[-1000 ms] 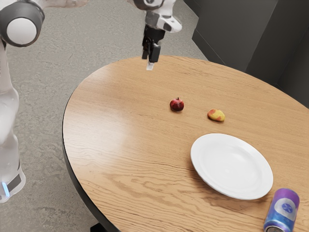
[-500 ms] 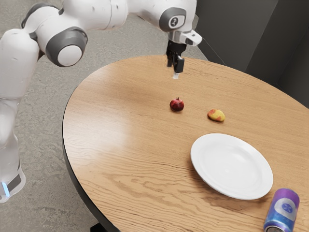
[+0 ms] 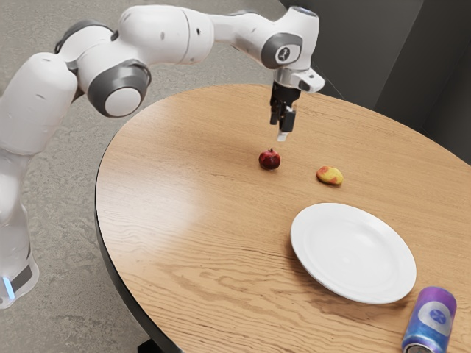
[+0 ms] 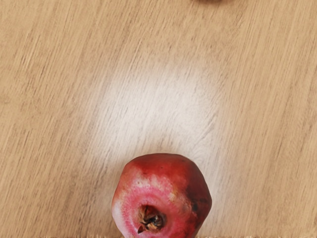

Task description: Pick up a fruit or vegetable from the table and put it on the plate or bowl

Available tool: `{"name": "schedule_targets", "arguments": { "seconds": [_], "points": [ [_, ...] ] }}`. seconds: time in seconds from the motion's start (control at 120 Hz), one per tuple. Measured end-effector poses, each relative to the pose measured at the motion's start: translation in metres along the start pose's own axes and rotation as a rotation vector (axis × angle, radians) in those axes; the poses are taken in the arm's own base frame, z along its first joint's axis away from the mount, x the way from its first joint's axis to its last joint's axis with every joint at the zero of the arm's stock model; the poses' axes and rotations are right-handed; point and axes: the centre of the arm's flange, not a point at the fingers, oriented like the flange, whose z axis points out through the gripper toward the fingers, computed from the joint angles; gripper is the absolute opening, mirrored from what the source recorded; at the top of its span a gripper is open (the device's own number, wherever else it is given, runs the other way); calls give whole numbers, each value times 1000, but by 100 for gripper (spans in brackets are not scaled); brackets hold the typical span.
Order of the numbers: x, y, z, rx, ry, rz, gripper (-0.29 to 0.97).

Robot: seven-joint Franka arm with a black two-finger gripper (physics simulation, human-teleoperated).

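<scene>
The pomegranate (image 3: 269, 159) sits on the table (image 3: 184, 220). It is up and toward the exterior view's left of the plate (image 3: 353, 254), well apart from it. In the wrist view the pomegranate (image 4: 161, 196) lies just under the hand, and its little crown faces the camera. The gripper (image 3: 282, 131) hangs in the air just above the pomegranate and does not touch it. It holds nothing, but it is seen side-on, so I cannot tell if it is open or closed. A yellow fruit (image 3: 330, 175) lies near the plate's far rim, not touching it. A purple can (image 3: 430, 319) is just beside the plate's near edge, toward the exterior view's right.
</scene>
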Motion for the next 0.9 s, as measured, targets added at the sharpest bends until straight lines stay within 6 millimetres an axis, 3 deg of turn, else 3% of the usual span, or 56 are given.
{"name": "schedule_targets", "arguments": {
  "seconds": [0.575,0.9],
  "points": [
    [-8,12,33,-54,-116,49,68],
    [-16,4,40,-5,-199,68,68]
  ]
}}
